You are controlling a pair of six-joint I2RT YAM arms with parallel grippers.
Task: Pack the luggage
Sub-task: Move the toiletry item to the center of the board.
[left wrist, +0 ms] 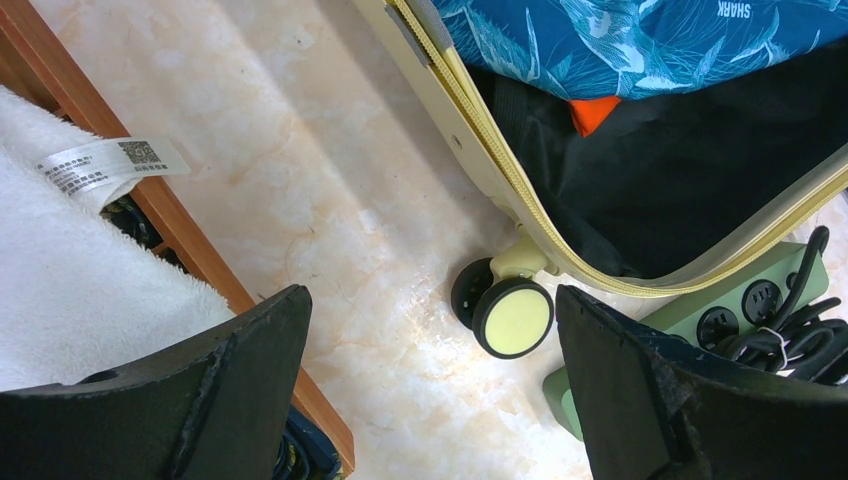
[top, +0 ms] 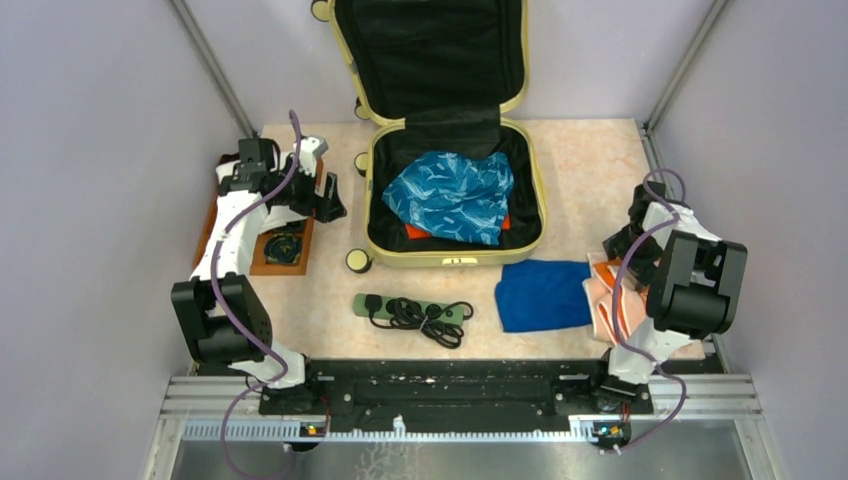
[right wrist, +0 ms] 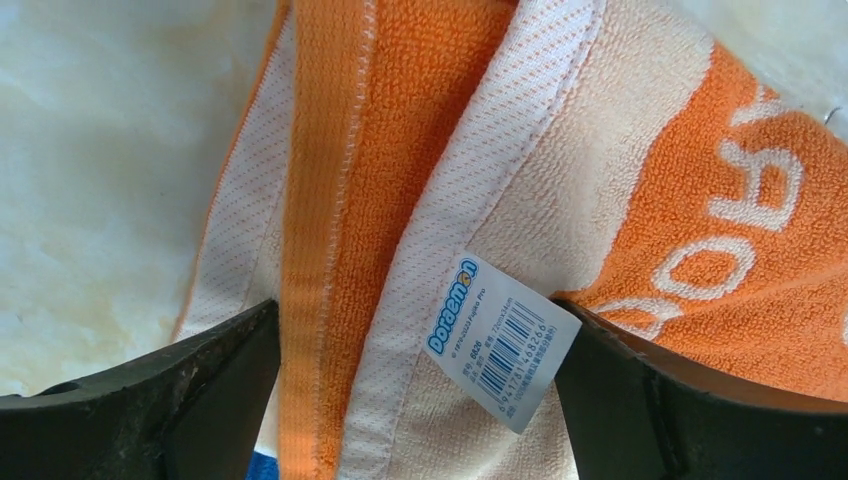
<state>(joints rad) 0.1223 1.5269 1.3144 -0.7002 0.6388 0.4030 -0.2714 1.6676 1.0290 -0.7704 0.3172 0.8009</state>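
The luggage (top: 455, 258) lies open at the back middle of the table, pale yellow, its black-lined lid (top: 430, 50) standing upright. Inside it lie a blue patterned cloth (top: 452, 192) and something orange (top: 415, 232). My left gripper (top: 325, 195) hangs open over bare table left of the luggage, its empty jaws (left wrist: 430, 370) near a front wheel (left wrist: 512, 318). At the right, my right gripper (right wrist: 415, 390) stands open just above an orange and white towel (top: 605, 295), with the towel's label (right wrist: 500, 340) between the fingers. Nothing is gripped.
A folded blue cloth (top: 543, 294) lies in front of the luggage, beside the towel. A green power strip (top: 412, 310) with coiled black cable lies at front middle. A wooden tray (top: 262, 262) at the left holds a dark object; a white fluffy towel (left wrist: 80, 270) lies on it.
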